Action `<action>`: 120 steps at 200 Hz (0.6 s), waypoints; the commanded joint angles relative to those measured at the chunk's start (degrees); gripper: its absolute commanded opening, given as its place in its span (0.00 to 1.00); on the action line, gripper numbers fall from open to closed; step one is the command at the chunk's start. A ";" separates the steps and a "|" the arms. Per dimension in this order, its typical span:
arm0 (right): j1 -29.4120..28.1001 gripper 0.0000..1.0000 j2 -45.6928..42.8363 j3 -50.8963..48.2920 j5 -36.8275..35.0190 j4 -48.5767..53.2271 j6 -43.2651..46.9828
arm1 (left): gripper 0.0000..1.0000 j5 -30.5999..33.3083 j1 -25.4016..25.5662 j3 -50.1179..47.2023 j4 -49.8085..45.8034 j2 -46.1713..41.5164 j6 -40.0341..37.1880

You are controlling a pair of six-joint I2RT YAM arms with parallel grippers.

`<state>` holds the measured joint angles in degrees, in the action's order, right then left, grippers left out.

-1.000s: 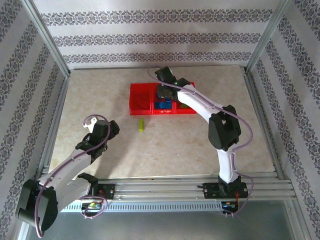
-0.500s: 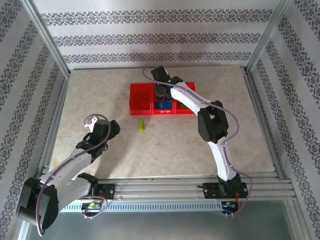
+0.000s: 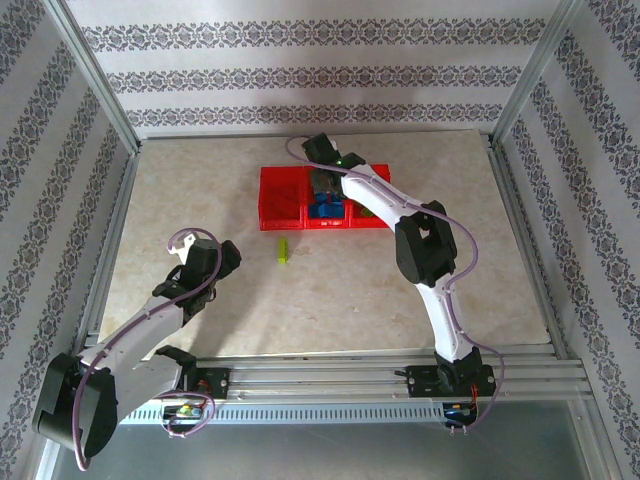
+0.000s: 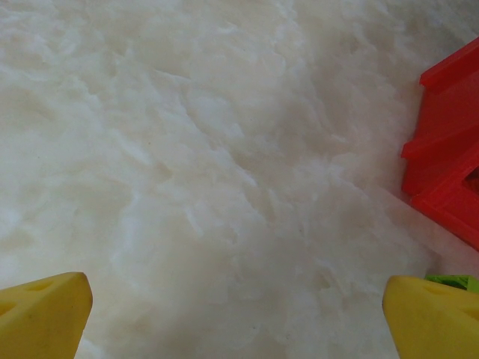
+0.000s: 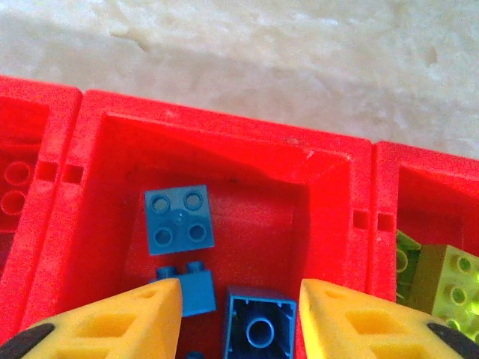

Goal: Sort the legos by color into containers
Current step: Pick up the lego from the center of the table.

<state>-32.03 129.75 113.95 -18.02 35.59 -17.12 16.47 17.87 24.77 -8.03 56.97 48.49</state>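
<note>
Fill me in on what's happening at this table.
A colour sort into a red three-bin tray is under way. The right gripper hangs over the middle bin, jaws parted, with blue lego bricks lying below it, one hollow side up. Yellow-green bricks sit in the right-hand bin. The left gripper hovers wide open over the bare table, and one yellow-green brick lies unsorted on the table near the tray.

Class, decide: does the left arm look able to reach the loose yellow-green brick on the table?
Probably yes: the open left gripper is near the yellow-green brick, with only bare table between them.
</note>
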 commanded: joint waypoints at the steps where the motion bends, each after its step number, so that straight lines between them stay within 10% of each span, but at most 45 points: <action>1: -0.85 0.48 -5.54 -2.28 -1.09 0.81 0.34 | 1.00 -0.30 -1.00 1.99 1.75 0.17 -0.29; 120: -12.16 0.75 -18.97 -19.73 2.81 0.24 -9.91 | 1.00 0.09 -1.31 1.86 2.17 0.66 0.35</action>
<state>-41.91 111.85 96.92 -16.49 34.98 -23.16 16.47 17.50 25.54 -7.33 57.52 48.51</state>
